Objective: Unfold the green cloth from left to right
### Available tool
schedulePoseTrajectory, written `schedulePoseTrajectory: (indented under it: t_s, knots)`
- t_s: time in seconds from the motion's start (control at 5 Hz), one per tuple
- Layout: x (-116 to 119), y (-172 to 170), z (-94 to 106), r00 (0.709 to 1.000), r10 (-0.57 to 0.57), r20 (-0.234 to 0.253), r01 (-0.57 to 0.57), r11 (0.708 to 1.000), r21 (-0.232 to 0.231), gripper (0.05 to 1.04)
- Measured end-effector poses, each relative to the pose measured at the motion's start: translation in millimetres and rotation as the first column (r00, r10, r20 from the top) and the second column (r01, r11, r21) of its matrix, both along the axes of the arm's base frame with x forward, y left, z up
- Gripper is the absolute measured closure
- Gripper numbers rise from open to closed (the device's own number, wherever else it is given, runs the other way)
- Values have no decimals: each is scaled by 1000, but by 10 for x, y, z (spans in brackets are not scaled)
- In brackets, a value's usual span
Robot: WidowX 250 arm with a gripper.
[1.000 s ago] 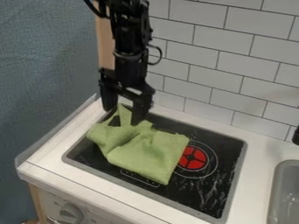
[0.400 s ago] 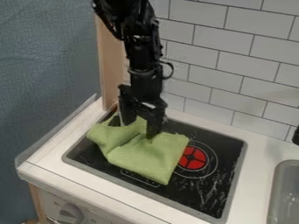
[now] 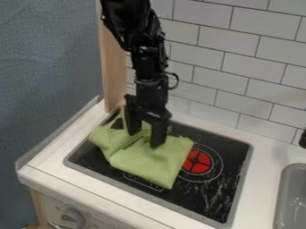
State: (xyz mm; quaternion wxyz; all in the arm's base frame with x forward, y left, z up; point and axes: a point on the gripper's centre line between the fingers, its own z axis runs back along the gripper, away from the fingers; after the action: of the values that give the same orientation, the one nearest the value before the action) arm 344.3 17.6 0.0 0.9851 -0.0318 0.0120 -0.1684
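Observation:
The black gripper (image 3: 145,139) hangs down over the upper part of the green cloth, its two fingers spread apart with cloth visible between and below them. The green cloth (image 3: 146,162) lies rumpled on the left half of the black stovetop, with a fold line across its middle and a raised peak at its upper left, beside the gripper. Whether the fingertips touch the cloth, I cannot tell.
The black stovetop (image 3: 212,197) has a red burner (image 3: 197,161) just right of the cloth. A grey sink (image 3: 293,197) is at the right edge. Behind the counter stands a white tiled wall (image 3: 239,67), with a wooden post (image 3: 113,67) behind the arm.
The gripper has moved right and down over the cloth, then slightly lower between the last two views. The cloth's outer outline looks the same.

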Motion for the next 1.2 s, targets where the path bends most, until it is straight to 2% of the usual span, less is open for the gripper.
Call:
schedulePoseTrajectory:
  t_s: [0.4, 0.6, 1.0, 1.2]
  knots:
    - [4, 59, -120, 999, 16, -34, -16, 1000, 1, 84]
    - [-1, 65, -181, 999, 17, -49, -17, 1000, 1, 138]
    - [16, 80, -183, 999, 27, -39, -27, 1000, 10, 693]
    - [21, 84, -183, 999, 32, -36, -31, 999, 13, 889]
